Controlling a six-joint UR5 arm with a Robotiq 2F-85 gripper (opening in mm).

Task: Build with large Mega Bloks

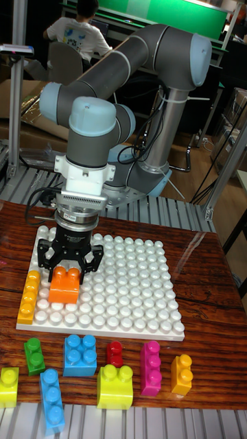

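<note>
Tool on the orange block, left side of your baseplate.

Your table [206, 288] carries the white baseplate [130, 288], studs open across its right and middle. The tool [68, 271] grips the orange block [65, 287] near the left edge, just beside the yellow-orange strip [29, 296]. Loose blocks [103, 374] line the table's front edge.
</note>
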